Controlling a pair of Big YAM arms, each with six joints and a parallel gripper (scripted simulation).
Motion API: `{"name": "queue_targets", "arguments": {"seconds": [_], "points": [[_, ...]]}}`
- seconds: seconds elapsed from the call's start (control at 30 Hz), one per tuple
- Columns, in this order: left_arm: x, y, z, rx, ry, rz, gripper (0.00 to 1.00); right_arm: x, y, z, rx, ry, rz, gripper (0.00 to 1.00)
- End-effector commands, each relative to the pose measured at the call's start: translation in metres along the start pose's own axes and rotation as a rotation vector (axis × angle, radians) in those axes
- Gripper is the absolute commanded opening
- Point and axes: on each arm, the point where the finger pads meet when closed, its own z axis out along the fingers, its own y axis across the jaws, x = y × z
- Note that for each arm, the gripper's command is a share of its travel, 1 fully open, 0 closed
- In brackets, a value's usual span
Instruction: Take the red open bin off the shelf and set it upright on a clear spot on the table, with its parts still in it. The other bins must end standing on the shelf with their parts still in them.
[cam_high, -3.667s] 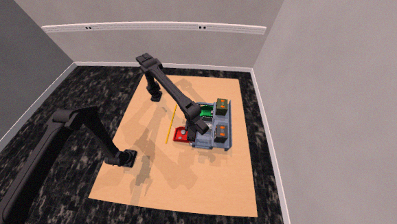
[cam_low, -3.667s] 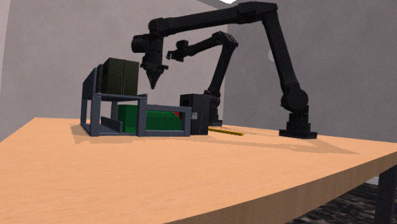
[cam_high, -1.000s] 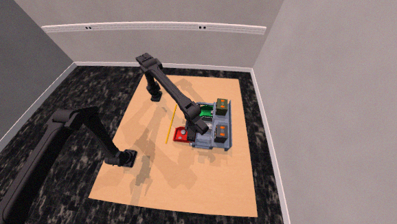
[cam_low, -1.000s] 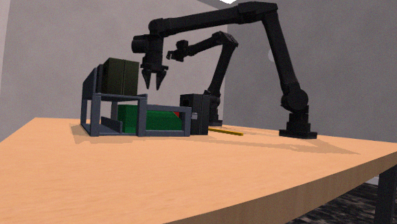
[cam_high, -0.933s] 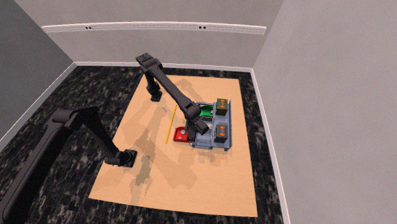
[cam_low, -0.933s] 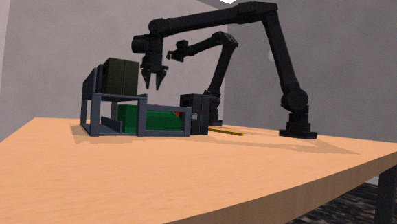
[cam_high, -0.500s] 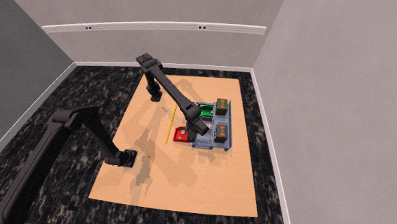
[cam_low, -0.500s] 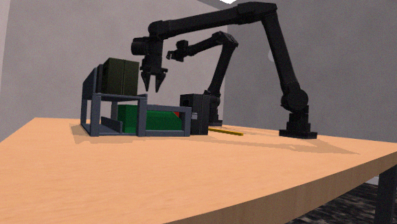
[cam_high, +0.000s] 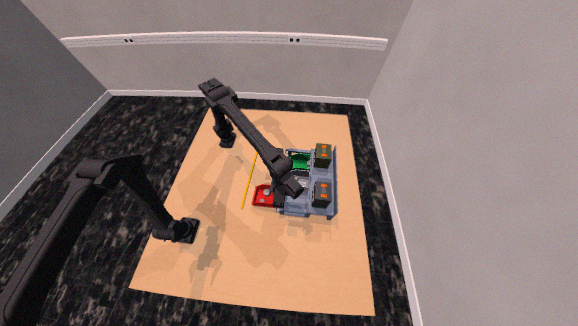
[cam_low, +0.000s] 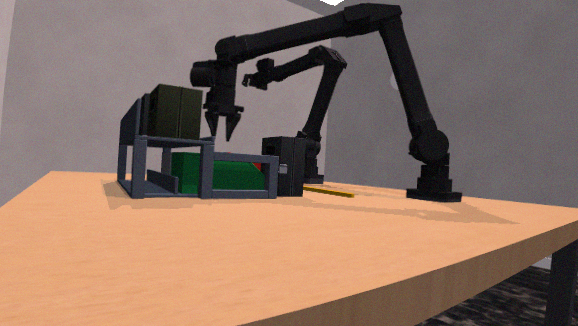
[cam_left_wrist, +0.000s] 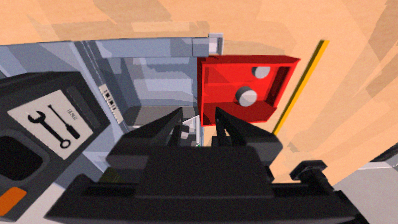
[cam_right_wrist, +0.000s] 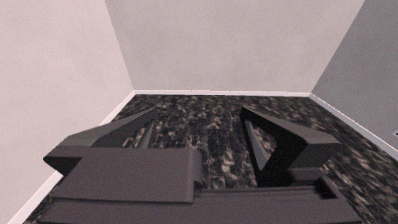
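The red open bin (cam_high: 261, 196) (cam_left_wrist: 240, 75) stands upright at the front edge of the grey-blue shelf (cam_left_wrist: 150, 47) (cam_low: 206, 170), with round grey parts in it. Its rear end meets the shelf front; whether it rests fully on the table I cannot tell. The left gripper (cam_low: 220, 139) (cam_left_wrist: 199, 111) is partly open and empty, pointing down above the shelf front, just beside the red bin in the left wrist view. The green bin (cam_high: 301, 161) (cam_low: 235, 176) stands in the shelf. A whitish bin (cam_high: 302, 178) beside it is partly hidden. The right gripper (cam_right_wrist: 199, 110) is open and empty, far from the shelf.
An olive case (cam_high: 322, 156) (cam_low: 177, 111) and a dark case (cam_high: 321, 195) (cam_left_wrist: 50, 112) stand on the upper shelf. A black box (cam_low: 282, 162) stands at the shelf front near the green bin. A yellow strip (cam_high: 249, 181) (cam_low: 330, 192) (cam_left_wrist: 302, 86) lies in front of the red bin.
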Motion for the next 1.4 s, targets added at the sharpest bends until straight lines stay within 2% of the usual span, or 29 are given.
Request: {"name": "queue_targets", "arguments": {"seconds": [0.0,0.87,1.0,1.03,1.37], "points": [[-0.003,0.001,0.011,0.001,-0.001,0.006,0.43,-0.013,-0.006,-0.008,0.007,-0.016,0.016,1.00],[-0.001,-0.002,0.023,0.010,0.006,0.006,0.43,-0.013,-0.006,-0.008,0.007,-0.016,0.016,1.00],[0.000,-0.002,0.021,0.010,0.006,0.006,0.43,-0.013,-0.006,-0.008,0.007,-0.016,0.016,1.00],[-0.002,0.000,0.011,-0.006,-0.007,0.006,0.43,-0.013,-0.006,-0.008,0.007,-0.016,0.016,1.00],[0.001,-0.002,0.020,0.007,0.003,0.004,0.43,-0.013,-0.006,-0.008,0.007,-0.016,0.016,1.00]]}}
